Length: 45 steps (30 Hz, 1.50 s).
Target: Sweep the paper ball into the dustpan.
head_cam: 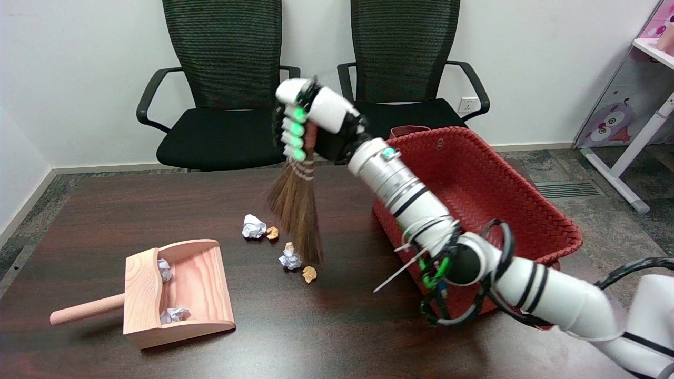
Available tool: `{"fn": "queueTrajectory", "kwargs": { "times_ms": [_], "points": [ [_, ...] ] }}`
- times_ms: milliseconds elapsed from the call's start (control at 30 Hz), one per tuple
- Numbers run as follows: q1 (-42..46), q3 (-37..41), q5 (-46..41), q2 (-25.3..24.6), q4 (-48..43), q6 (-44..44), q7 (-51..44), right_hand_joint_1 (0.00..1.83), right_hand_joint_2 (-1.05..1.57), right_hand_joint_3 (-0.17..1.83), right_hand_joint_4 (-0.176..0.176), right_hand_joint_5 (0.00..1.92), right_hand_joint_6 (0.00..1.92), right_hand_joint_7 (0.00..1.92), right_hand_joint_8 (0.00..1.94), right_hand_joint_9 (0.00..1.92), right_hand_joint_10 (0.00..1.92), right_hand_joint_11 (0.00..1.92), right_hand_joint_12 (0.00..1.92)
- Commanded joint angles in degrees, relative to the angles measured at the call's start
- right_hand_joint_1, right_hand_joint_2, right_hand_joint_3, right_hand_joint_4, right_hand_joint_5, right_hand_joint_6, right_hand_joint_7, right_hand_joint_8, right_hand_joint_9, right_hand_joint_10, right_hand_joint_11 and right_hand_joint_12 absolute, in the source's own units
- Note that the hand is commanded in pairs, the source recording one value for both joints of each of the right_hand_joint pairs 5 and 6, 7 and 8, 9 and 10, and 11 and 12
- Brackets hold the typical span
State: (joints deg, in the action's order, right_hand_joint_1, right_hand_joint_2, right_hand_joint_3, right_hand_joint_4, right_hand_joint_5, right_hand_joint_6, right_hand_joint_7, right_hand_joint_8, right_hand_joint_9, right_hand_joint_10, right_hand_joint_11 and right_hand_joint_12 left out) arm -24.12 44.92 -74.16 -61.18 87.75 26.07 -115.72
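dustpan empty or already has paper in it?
Not empty: the light wooden dustpan holds two white crumpled paper balls, both by its back wall.

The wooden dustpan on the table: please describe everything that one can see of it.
The dustpan looks like pale, pinkish wood with visible grain. It has a flat floor, low side walls, a higher back wall and a round handle pointing to the picture's left. It lies flat on the dark table, its open mouth facing right. Two white paper balls lie inside, near the back wall. Nothing else touches it.
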Motion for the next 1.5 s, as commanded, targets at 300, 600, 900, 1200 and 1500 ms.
{"fn": "queueTrajectory", "kwargs": {
  "times_ms": [300, 600, 900, 1200, 1500],
  "points": [
    [16.3, 14.6, -12.2, 28.0, 26.7, 16.5, -2.9, 0.67, 1.17, 1.31, 0.047, 1.92, 1.92, 1.92, 1.92, 1.92, 1.92, 1.92, 1.92],
    [19.9, 20.4, -20.4, 29.1, 24.3, 20.4, -5.5, 0.67, 1.24, 1.37, 0.052, 1.92, 1.92, 1.92, 1.92, 1.92, 1.92, 1.92, 1.92],
    [13.7, 19.8, -27.0, 29.7, 19.2, 19.8, -6.2, 0.69, 1.24, 1.39, 0.053, 1.92, 1.92, 1.92, 1.92, 1.92, 1.92, 1.92, 1.92],
    [14.1, 18.1, -25.8, 29.7, 21.7, 21.2, -6.4, 0.7, 1.22, 1.4, 0.052, 1.92, 1.92, 1.92, 1.92, 1.92, 1.92, 1.92, 1.92],
    [21.8, 17.0, -17.3, 29.1, 26.8, 24.4, -6.7, 0.68, 1.26, 1.4, 0.054, 1.92, 1.92, 1.92, 1.92, 1.92, 1.92, 1.92, 1.92]
  ]
}}
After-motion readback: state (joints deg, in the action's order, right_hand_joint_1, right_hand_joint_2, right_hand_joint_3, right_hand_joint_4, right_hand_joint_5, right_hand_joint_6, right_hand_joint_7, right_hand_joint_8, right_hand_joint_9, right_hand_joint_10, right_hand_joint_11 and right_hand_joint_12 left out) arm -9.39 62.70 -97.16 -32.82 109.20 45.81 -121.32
